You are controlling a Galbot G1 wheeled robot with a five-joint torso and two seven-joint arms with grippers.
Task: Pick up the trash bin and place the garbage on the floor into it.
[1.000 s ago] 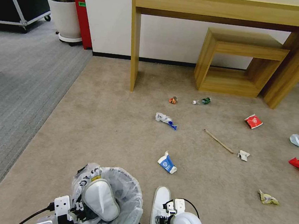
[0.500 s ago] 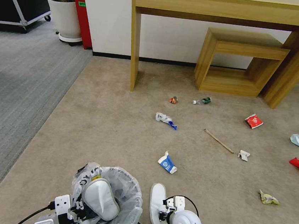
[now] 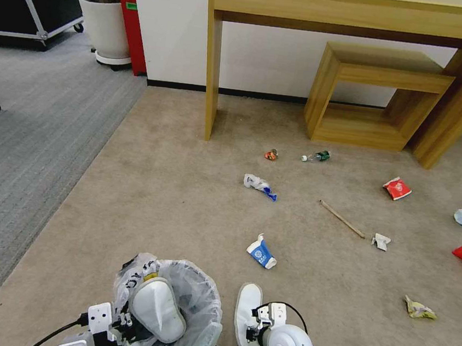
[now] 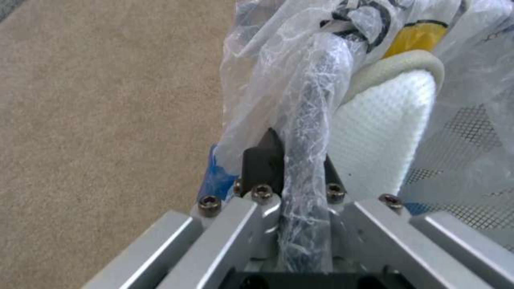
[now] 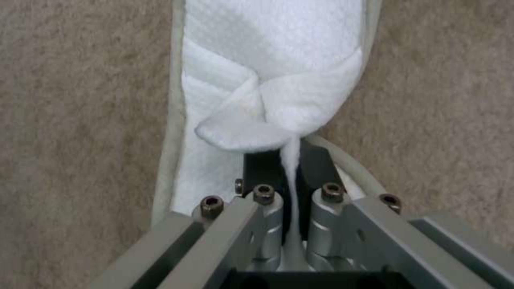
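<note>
The trash bin [image 3: 197, 307], dark with a crinkly white bag, sits at the bottom of the head view with one white slipper [image 3: 157, 308] inside. My left gripper [image 3: 118, 330] is shut on the bin's bagged rim [image 4: 308, 132]. Beside it, my right gripper [image 3: 252, 329] is shut on the strap of a second white slipper [image 3: 246, 318], pinching the strap fabric [image 5: 289, 168] over the beige floor [image 3: 183, 212]. More garbage lies ahead: a blue-and-white cup [image 3: 261, 252], a white-blue wrapper [image 3: 259, 185], a wooden stick [image 3: 342, 219], a green-labelled bottle [image 3: 316, 156] and red packets [image 3: 397, 189].
A wooden desk [image 3: 368, 17] with a low wooden shelf [image 3: 374, 94] stands against the far wall. Grey ribbed carpet [image 3: 26, 135] covers the left side, with a white planter [image 3: 106, 28] and a red box [image 3: 135, 31] behind. A yellow scrap [image 3: 418, 309] lies on the right.
The slipper in my right gripper has shifted left, toward the bin, and tilted. The head camera has shifted slightly, so the whole scene moved a little. The left gripper and bin stay put.
</note>
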